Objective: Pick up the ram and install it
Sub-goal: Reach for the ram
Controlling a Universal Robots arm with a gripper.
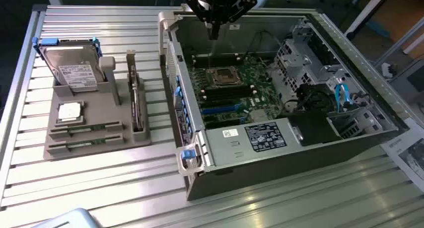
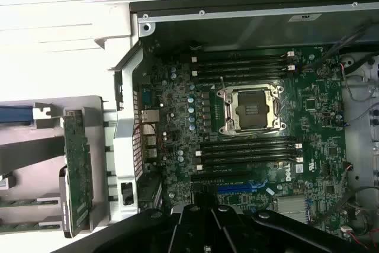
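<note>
Two ram sticks, narrow and green, lie in the front slots of the grey holder (image 1: 99, 138) on the exterior view's left: one ram (image 1: 86, 129) and a second ram (image 1: 85, 146) just in front of it. The edges of both reach into the wrist view, one ram (image 2: 12, 202) and the other ram (image 2: 12, 227). My gripper (image 1: 213, 33) hangs shut above the back of the open computer case (image 1: 278, 153), well apart from the holder, with nothing between its fingers. Below the gripper (image 2: 204, 214) lies the motherboard (image 2: 308, 105) with its dark memory slots (image 2: 243, 66).
The holder also carries a hard drive (image 1: 73, 69), a square silver processor chip (image 1: 69, 112) and a dark circuit card (image 1: 136, 104) on edge. The processor socket (image 2: 249, 108) sits between two banks of memory slots (image 2: 246, 149). Case walls, drive cages and cables surround the board.
</note>
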